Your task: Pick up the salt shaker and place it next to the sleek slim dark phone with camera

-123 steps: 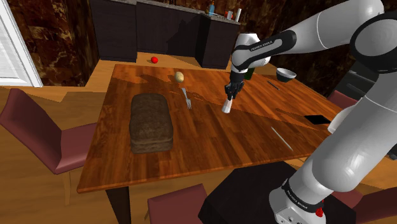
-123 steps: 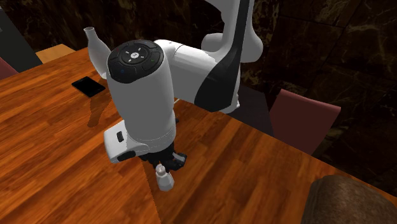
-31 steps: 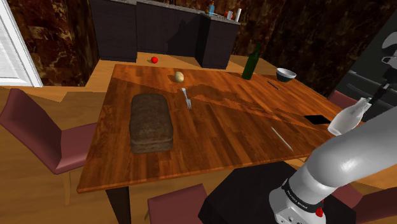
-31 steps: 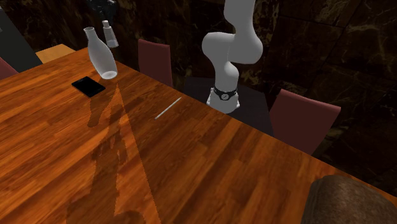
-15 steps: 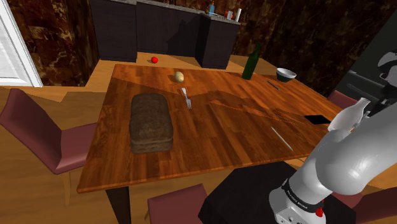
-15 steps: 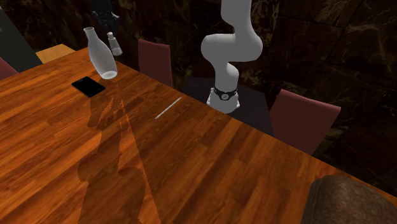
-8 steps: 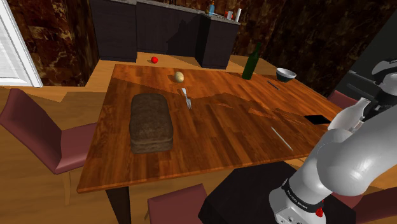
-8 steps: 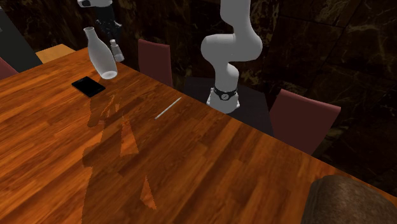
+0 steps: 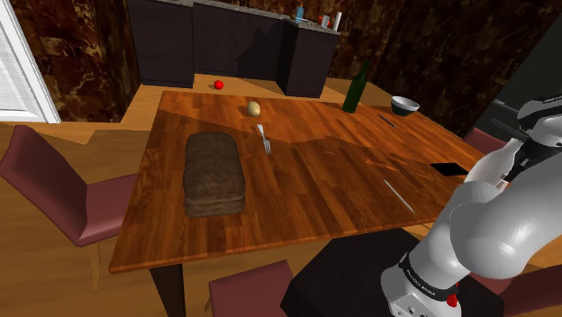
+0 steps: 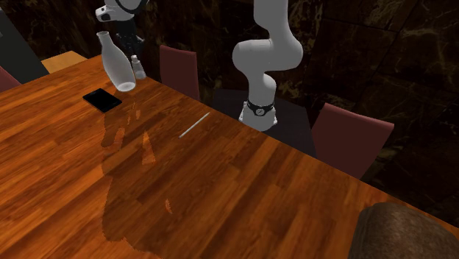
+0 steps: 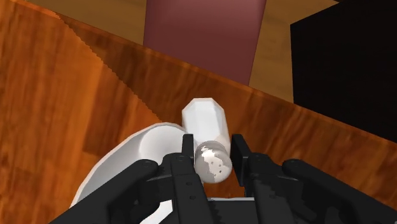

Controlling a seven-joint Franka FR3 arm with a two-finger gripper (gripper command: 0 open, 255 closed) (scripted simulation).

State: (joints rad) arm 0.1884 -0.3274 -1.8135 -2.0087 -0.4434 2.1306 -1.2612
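Pinching the shaker (image 11: 205, 118) by its shiny cap, the gripper (image 11: 213, 151) hangs at the table's (image 11: 57, 95) edge, a chair (image 11: 200, 32) beyond. The second exterior view adds what the wrist misses: shaker just beside a white carafe (image 10: 116, 65), the phone (image 10: 102, 100) near it. Bread (image 9: 214, 174) lies well apart.

I'm seeing a home dining room: wooden table (image 9: 315, 180) with bread loaf (image 9: 214, 173) and bottle (image 9: 360, 87), maroon chairs (image 9: 45, 180) around it, dark kitchen cabinets (image 9: 225, 45) along the top.
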